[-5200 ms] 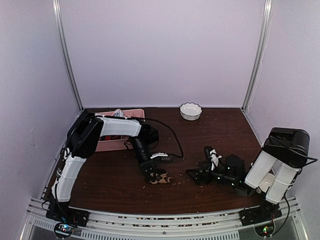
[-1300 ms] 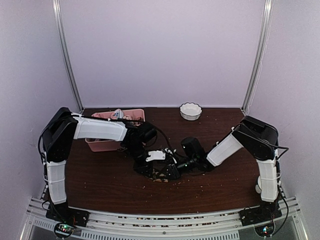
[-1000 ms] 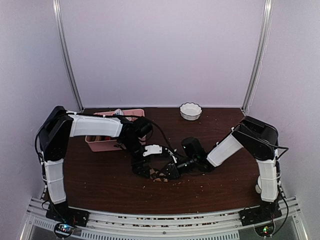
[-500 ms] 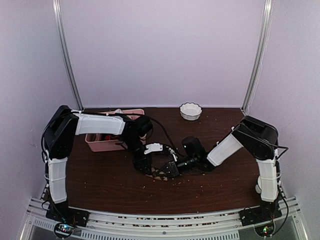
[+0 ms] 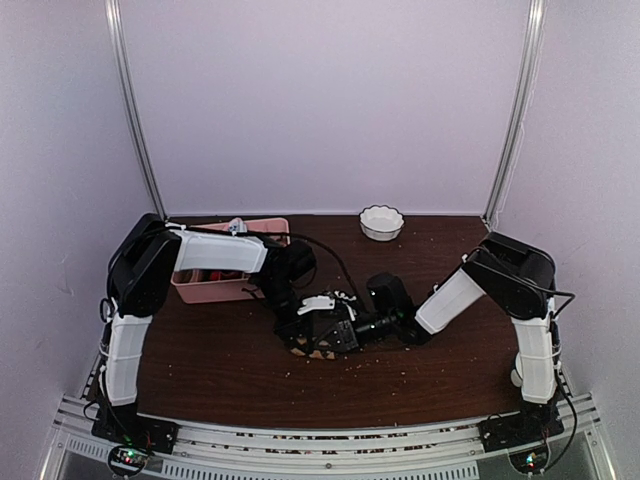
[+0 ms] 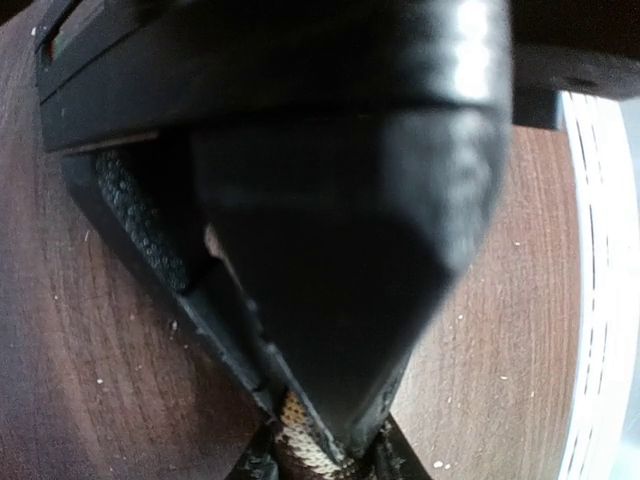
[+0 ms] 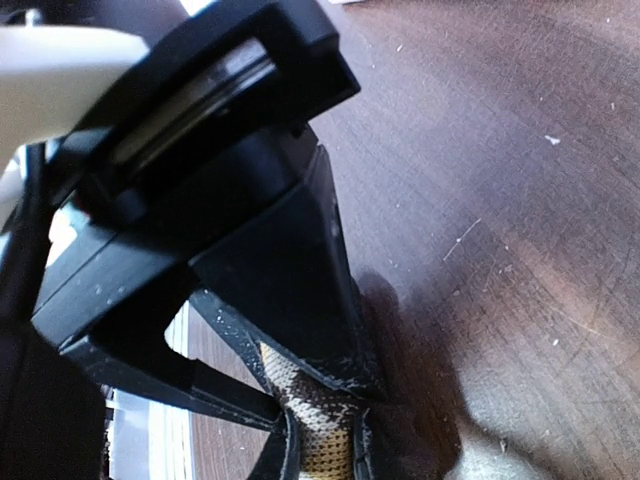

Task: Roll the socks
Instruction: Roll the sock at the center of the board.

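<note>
**Item:** the socks (image 5: 318,349). Brown-and-tan patterned fabric, bunched into a small lump on the dark wooden table (image 5: 200,370), about mid-table and a little toward the near edge. I cannot tell a plain tan sock apart from the patterned cloth.

**Holder, left:** my left gripper (image 5: 308,338) reaches in from the left and points down. Its jaws are drawn in narrow, and the left wrist view shows a strip of the patterned fabric pinched between their tips.

**Holder, right:** my right gripper (image 5: 345,336) comes in low from the right. Its jaws are likewise narrow, with the same fabric caught between the tips in the right wrist view. The two grippers crowd together over the lump, and each fills much of the other's wrist view.

**Surroundings:** pale crumbs lie scattered on the wood around the lump. A pink tray (image 5: 212,288) sits at the rear left, behind my left arm. A white scalloped bowl (image 5: 381,222) stands at the rear edge, well apart.
</note>
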